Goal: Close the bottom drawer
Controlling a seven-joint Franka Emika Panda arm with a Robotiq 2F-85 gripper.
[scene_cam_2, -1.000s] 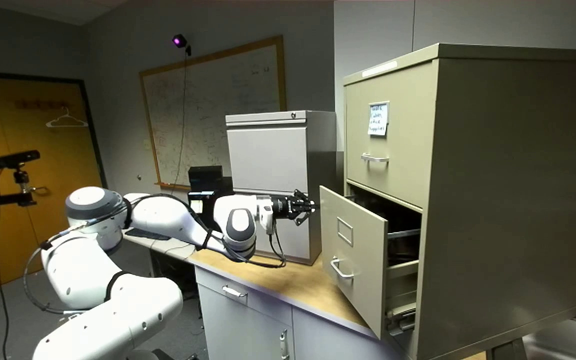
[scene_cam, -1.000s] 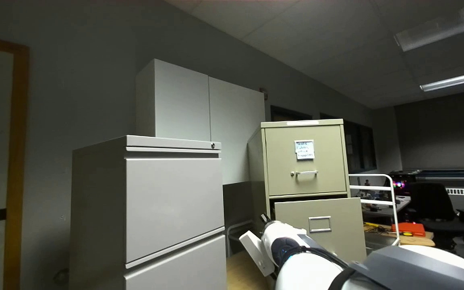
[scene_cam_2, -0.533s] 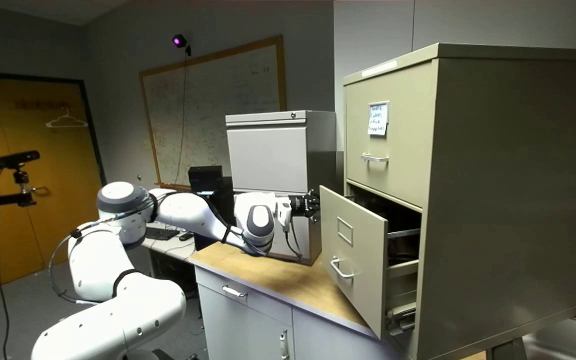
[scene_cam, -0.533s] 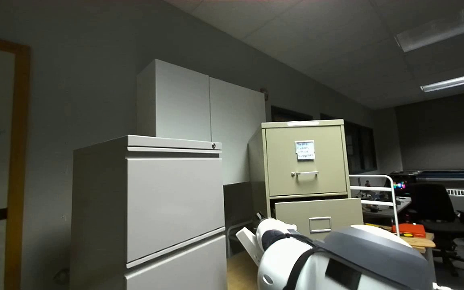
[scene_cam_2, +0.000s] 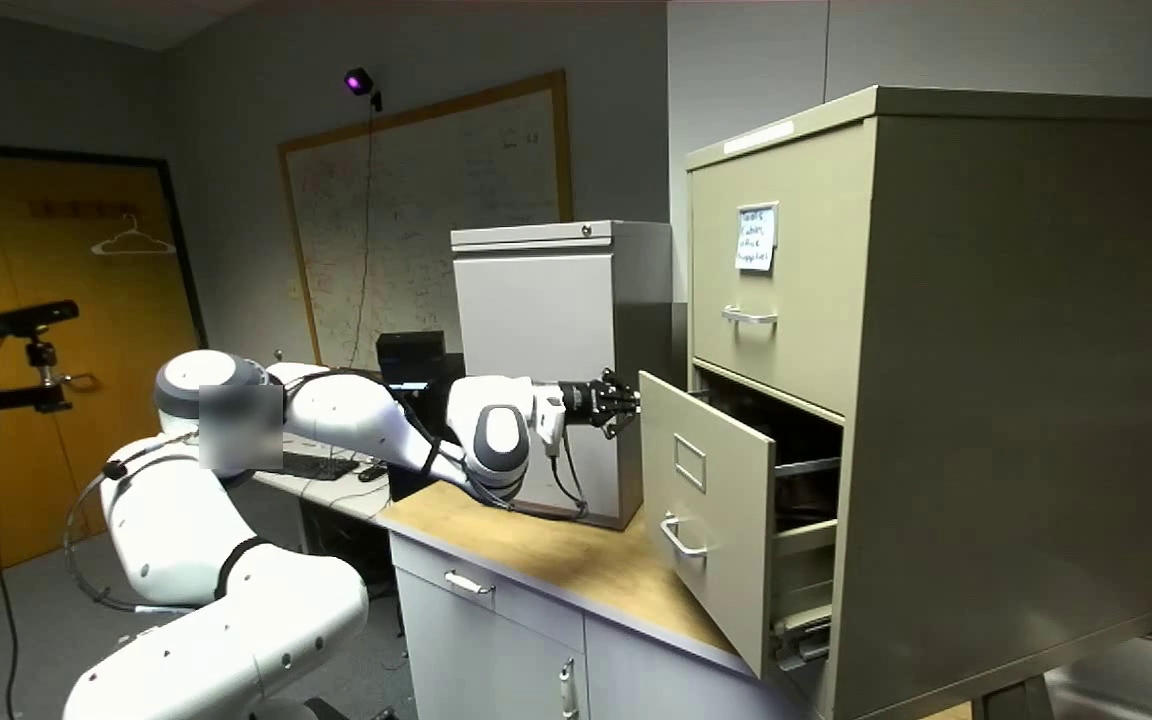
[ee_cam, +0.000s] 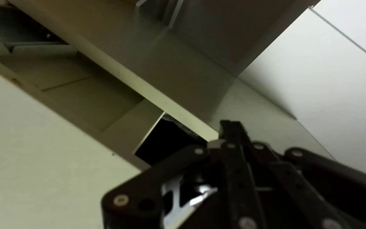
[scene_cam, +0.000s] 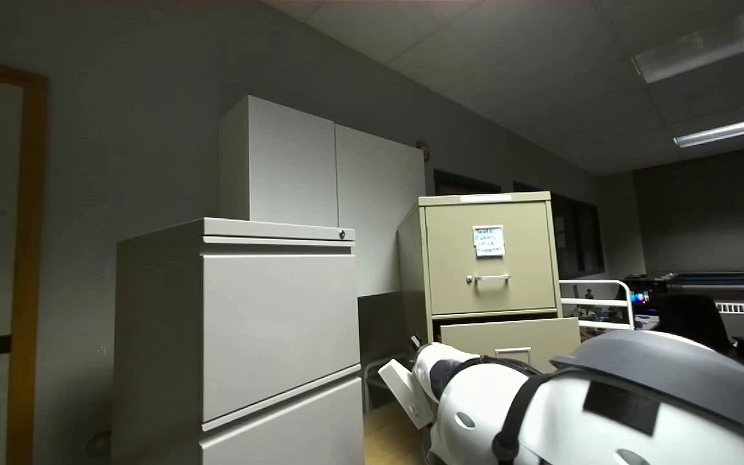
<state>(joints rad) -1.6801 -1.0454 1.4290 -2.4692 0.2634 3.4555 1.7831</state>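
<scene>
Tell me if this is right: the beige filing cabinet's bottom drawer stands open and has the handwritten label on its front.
The handwritten label is not on the bottom drawer but on the top drawer, as both exterior views show. The bottom drawer does stand open.

Whtbd (scene_cam_2: 426,210) on wall (scene_cam_2: 621,160); hanger (scene_cam_2: 133,249) on door (scene_cam_2: 116,330); kbd (scene_cam_2: 318,466) nr mouse (scene_cam_2: 373,472).

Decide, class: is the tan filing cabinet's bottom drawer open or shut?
Open: in an exterior view, the bottom drawer juts from the tan filing cabinet, its side wall exposed.

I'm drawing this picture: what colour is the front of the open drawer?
The drawer front is greenish beige, showing best in an exterior view.
</scene>
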